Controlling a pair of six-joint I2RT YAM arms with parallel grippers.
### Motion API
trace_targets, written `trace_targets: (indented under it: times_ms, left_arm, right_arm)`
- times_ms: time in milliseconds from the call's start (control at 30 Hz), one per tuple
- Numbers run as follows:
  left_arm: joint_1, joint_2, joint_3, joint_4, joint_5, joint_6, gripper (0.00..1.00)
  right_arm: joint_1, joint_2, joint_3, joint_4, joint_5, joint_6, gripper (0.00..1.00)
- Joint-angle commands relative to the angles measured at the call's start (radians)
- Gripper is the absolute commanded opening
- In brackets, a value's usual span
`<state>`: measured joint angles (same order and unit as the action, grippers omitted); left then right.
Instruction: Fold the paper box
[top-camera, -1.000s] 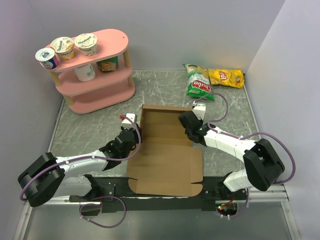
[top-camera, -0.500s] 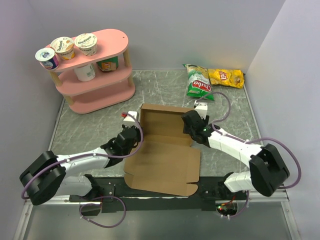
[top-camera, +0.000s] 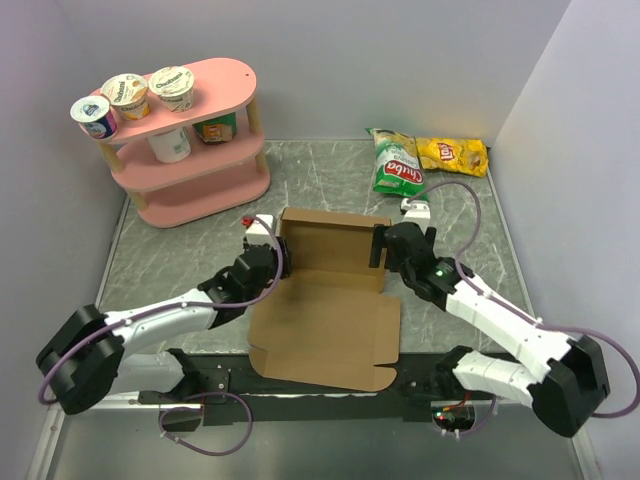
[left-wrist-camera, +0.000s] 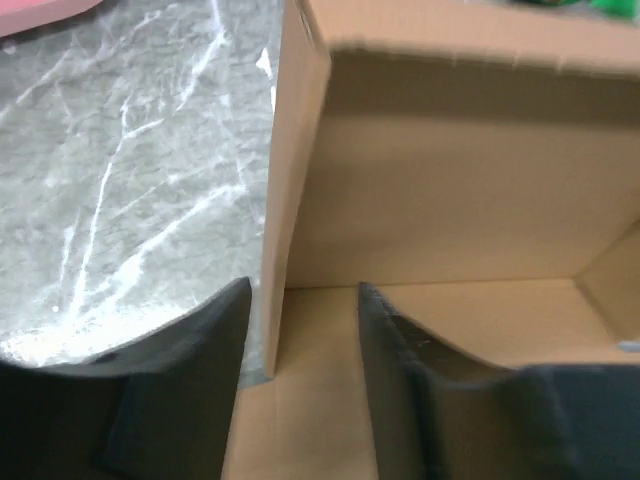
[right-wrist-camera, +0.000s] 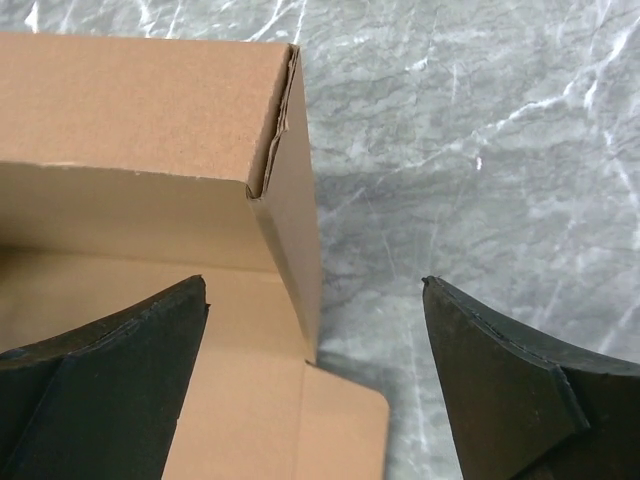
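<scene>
The paper box (top-camera: 325, 320) is plain brown cardboard in the middle of the table. Its far half has its back and side walls raised, and its wide lid lies flat toward the arm bases. My left gripper (top-camera: 272, 262) is at the box's left wall. In the left wrist view that gripper (left-wrist-camera: 300, 330) is open, with the upright left wall (left-wrist-camera: 290, 170) between its fingers, close to the left one. My right gripper (top-camera: 378, 248) is at the right wall. In the right wrist view it (right-wrist-camera: 315, 310) stands wide open astride the right wall (right-wrist-camera: 290, 240), touching nothing.
A pink three-tier shelf (top-camera: 195, 150) with yogurt cups (top-camera: 125, 95) stands at the back left. A green chip bag (top-camera: 398, 165) and a yellow one (top-camera: 452, 155) lie at the back right. White walls enclose the marbled table (top-camera: 180, 250).
Both grippers have opened and let go of the box's side walls, which stay upright. The right arm has stretched out and its gripper has shifted slightly right.
</scene>
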<state>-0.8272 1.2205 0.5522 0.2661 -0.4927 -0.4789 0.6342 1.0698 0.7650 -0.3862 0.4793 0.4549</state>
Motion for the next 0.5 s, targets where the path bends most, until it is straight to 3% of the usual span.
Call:
trace_targets:
  times_ms: [0, 67, 133, 300, 467]
  left_arm:
    - [0.033, -0.101, 0.029, -0.019, 0.088, 0.000, 0.68]
    - [0.037, -0.156, 0.015, -0.007, 0.156, 0.029, 0.90]
    - [0.039, -0.199, 0.011, -0.028, 0.177, 0.052, 0.99]
    - [0.049, -0.297, 0.037, -0.125, 0.224, 0.027, 0.96]
    - [0.146, -0.383, 0.107, -0.192, 0.370, -0.110, 0.96]
  right_arm:
    - [0.010, -0.138, 0.005, -0.053, -0.057, -0.099, 0.96]
    - [0.019, -0.186, 0.000, -0.054, -0.100, -0.140, 0.98]
    - [0.036, -0.250, -0.003, -0.051, -0.131, -0.174, 1.00]
    - [0.079, -0.314, 0.032, 0.033, -0.196, -0.370, 0.99]
    - [0.143, -0.126, 0.172, 0.033, -0.131, -0.600, 0.97]
